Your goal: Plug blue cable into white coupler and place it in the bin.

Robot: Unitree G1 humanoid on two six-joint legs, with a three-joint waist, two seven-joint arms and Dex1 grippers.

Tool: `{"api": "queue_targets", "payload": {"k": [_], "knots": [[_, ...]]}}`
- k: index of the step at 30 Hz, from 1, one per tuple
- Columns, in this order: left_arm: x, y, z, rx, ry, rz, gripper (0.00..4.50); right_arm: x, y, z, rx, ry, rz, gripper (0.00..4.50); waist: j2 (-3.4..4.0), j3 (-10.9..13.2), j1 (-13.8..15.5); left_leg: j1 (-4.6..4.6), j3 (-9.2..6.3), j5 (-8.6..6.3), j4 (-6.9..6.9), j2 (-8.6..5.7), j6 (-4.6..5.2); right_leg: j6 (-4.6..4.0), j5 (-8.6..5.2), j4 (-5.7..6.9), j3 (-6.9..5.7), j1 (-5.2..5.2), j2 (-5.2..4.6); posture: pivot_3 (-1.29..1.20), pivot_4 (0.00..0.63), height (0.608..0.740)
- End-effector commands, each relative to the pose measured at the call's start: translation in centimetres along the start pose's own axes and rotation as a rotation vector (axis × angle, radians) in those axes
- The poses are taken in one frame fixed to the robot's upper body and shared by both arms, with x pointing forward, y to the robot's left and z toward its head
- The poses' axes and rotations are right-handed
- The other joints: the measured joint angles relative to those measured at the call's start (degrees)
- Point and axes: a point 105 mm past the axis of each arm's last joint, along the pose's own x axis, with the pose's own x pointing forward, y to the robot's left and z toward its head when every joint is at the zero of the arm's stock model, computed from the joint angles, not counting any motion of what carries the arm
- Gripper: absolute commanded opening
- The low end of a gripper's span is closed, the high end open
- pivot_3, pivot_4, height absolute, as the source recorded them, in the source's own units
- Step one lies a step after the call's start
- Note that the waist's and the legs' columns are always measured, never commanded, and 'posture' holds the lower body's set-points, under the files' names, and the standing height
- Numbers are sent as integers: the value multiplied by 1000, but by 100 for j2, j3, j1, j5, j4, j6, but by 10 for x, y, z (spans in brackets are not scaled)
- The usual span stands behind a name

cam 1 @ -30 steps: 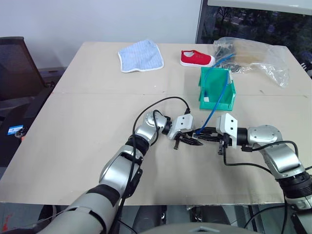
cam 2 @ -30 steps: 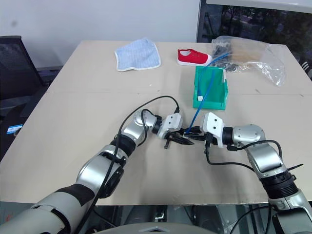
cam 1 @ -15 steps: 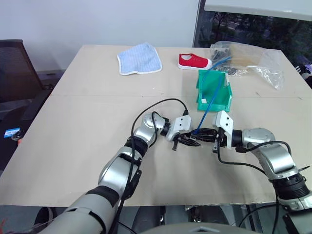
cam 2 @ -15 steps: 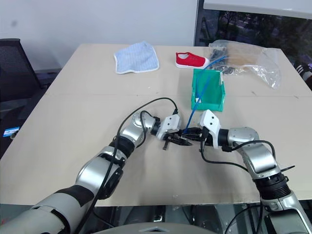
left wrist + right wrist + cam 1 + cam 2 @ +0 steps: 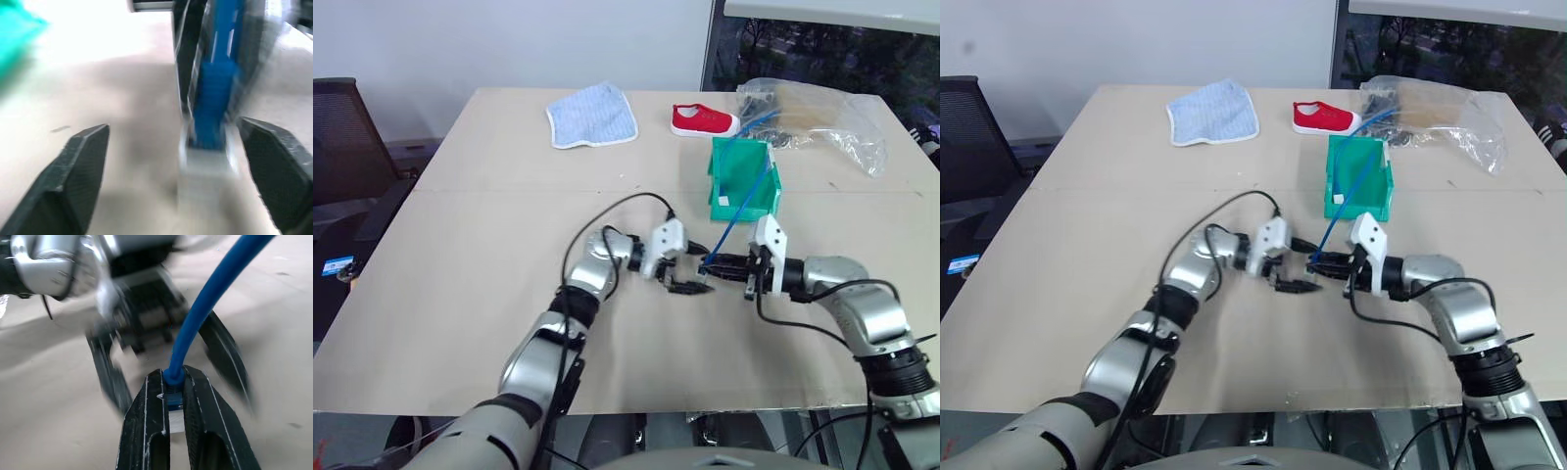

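The blue cable (image 5: 736,217) runs from the green bin (image 5: 744,182) down to my right gripper (image 5: 172,377), which is shut on its plug end. The white coupler (image 5: 205,164) sits on that plug, just past the right fingertips. My left gripper (image 5: 686,285) faces it from the left and is open, one black finger (image 5: 83,181) on each side of the coupler and neither touching it. In the right wrist view the coupler (image 5: 175,420) shows as a white bit between the shut right fingers, below the blue plug.
Both grippers hover low over the tan table (image 5: 470,255), in front of the bin. At the back lie a blue and white cloth (image 5: 592,115), a red shoe (image 5: 705,119) and a clear plastic bag (image 5: 818,116). A black chair (image 5: 342,137) stands at the left.
My left gripper has opened, let go at the cable's end and drawn back a little to the left and up. My right gripper stays shut on the cable and has rolled slightly.
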Motion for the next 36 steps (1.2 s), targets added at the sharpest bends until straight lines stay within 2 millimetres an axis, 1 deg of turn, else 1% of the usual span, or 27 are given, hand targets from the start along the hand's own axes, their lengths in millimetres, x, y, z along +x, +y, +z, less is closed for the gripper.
{"api": "queue_targets", "payload": {"k": [1,3,4,7,10,13,17,18,19,21,23,24,27,29,31,33,34,35,36], "knots": [[-26,8,65,21,-100,185,4314,-17,-25,51,16,-75,-83,0,16,24,-23,-2,-1,1,-1,1,-1,0,0,1,7,0,-6,0,150,740],[-31,4,79,-8,-99,243,4314,-22,-41,64,32,-72,-129,0,17,25,-8,-2,-2,1,-3,-2,-2,0,0,2,10,0,-21,0,150,740],[-33,5,85,-16,-82,284,4314,-25,-54,72,47,-72,-175,0,17,25,13,-2,-5,1,-3,-4,-2,1,0,2,4,2,-18,0,150,740],[-34,7,97,-67,-66,383,4314,-29,-80,88,81,-67,-242,0,16,26,57,1,-1,1,-6,-11,-2,1,0,0,-5,5,-10,0,150,740],[-29,4,102,-67,-29,429,4314,-27,-108,93,117,-21,-310,0,16,28,53,-1,9,4,-5,-16,-5,2,1,-3,2,3,-6,0,150,740],[-24,5,108,-98,-45,467,4314,-24,-134,95,87,6,-399,0,15,32,42,1,14,12,-6,-15,-18,2,1,-5,11,1,2,0,150,740],[-19,4,110,-103,-50,471,4403,-22,-156,106,50,-29,-500,1492,17,43,23,0,16,18,-17,-10,-29,3,1,-9,11,-2,6,0,150,740],[-19,4,110,-104,-50,474,4403,-25,-163,110,38,-43,-546,2018,19,45,18,0,16,18,-19,-8,-30,3,0,-10,11,-3,7,0,150,740],[-19,4,110,-103,-50,476,4403,-29,-170,114,14,-53,-610,2545,21,46,19,0,17,19,-23,-7,-31,3,0,-11,11,-5,7,0,150,740],[-20,5,107,-98,-43,483,4403,-46,-188,122,-53,-80,-813,3360,28,55,27,-2,17,20,-26,-6,-34,3,0,-14,9,-6,5,0,150,740],[-21,5,105,-97,-38,488,4403,-63,-199,127,-65,-138,-953,4376,30,60,34,-3,19,21,-27,-8,-35,3,0,-18,8,-7,2,0,150,740],[-22,4,104,-100,-39,490,4403,-69,-202,128,-72,-156,-990,4477,31,60,34,-4,20,21,-27,-8,-36,3,0,-18,9,-6,1,0,150,740],[-26,1,101,-84,-38,499,4403,-85,-204,122,-116,-196,-1048,4477,31,60,22,-3,26,21,-27,-9,-36,4,0,-21,13,-6,-1,0,150,740],[-34,1,101,-59,-49,526,4403,-87,-199,118,-167,-214,-1003,4477,31,60,21,-3,24,22,-27,-8,-37,4,1,-21,12,-5,-1,0,150,740],[-49,5,99,13,-71,615,4403,-82,-178,118,-214,-297,-852,4477,33,61,15,-2,23,23,-29,-7,-40,4,1,-21,15,-5,0,0,150,740],[-66,8,87,21,-65,713,4403,-79,-151,112,-240,-344,-708,4477,36,63,21,2,19,25,-35,-5,-44,4,1,-21,27,-2,0,0,150,740],[-76,9,79,16,-56,767,4403,-78,-131,106,-253,-367,-616,4477,37,63,22,3,17,27,-39,-4,-47,4,1,-21,28,-3,0,0,150,740],[-85,5,70,0,-52,796,4403,-80,-114,98,-262,-368,-552,4477,39,62,29,4,16,27,-43,-2,-48,4,1,-21,28,-3,0,0,150,740],[-92,-1,62,-1,-44,816,4403,-84,-104,87,-243,-350,-536,4477,40,63,27,6,14,27,-53,1,-49,5,1,-24,26,-3,0,0,150,740]]}}
